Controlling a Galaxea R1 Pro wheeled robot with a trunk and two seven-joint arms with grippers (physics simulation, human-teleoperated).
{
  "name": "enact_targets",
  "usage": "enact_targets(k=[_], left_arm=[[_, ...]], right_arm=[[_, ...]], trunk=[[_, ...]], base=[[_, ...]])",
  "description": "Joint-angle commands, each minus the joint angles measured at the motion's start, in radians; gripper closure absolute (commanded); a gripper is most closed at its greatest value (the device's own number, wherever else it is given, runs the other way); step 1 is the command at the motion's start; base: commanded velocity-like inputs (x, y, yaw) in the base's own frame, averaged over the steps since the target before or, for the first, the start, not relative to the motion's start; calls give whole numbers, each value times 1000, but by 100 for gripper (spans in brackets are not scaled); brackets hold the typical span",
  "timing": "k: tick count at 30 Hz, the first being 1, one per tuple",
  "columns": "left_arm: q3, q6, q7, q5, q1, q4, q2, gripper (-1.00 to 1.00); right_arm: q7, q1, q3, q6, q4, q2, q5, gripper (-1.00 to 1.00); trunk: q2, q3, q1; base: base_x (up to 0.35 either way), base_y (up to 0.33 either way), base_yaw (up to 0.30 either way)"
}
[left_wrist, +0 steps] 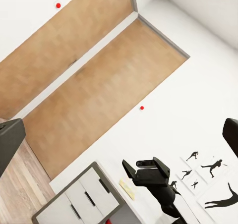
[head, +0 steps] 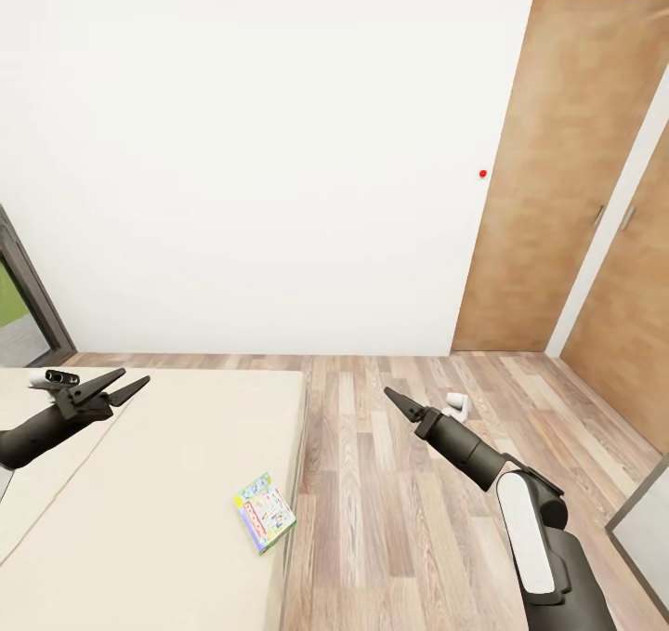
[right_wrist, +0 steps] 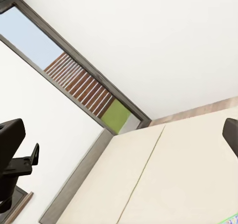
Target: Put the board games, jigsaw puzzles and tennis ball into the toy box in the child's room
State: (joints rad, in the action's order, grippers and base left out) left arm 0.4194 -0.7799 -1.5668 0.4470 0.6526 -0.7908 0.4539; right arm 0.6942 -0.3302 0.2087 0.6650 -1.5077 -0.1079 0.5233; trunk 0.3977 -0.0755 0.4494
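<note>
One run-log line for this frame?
location: beside cream-beige bed | toy: pale green board game box near bed edge | left gripper open, empty | right gripper unclear

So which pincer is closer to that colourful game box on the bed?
Hard to call; roughly equal. The left pincer hovers over the bed beyond the game box; the right pincer is over the floor beside it.

Bed [head: 167, 482] cut off at left and bottom edges of head view. Board game [head: 266, 512] print too small to read. Small white object [head: 455, 406] by right gripper [head: 398, 400] is its wrist camera. Window [head: 23, 306] cropped at left edge. Right wrist view: a colourful corner [right_wrist: 232, 220] barely enters the frame.
</note>
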Motion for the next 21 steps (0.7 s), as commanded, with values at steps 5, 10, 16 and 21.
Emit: enact_targets(k=[5, 10, 16, 21], left_arm=[[0, -11, -4, -1, 1, 0, 0, -100], [0, -11, -4, -1, 1, 0, 0, -100], [-1, -11, -4, -1, 1, 0, 0, -100], [-1, -10, -4, -1, 1, 0, 0, -100]], right_arm=[[2, -1, 3, 7, 0, -1, 4, -100], [2, -1, 3, 7, 0, -1, 4, -100], [2, -1, 3, 7, 0, -1, 4, -100], [2, -1, 3, 7, 0, 0, 4, -100]], trunk=[[2, -2, 1], [2, -2, 1], [2, -2, 1], [2, -2, 1]], base=[[0, 0, 0], [0, 0, 0], [0, 0, 0], [0, 0, 0]])
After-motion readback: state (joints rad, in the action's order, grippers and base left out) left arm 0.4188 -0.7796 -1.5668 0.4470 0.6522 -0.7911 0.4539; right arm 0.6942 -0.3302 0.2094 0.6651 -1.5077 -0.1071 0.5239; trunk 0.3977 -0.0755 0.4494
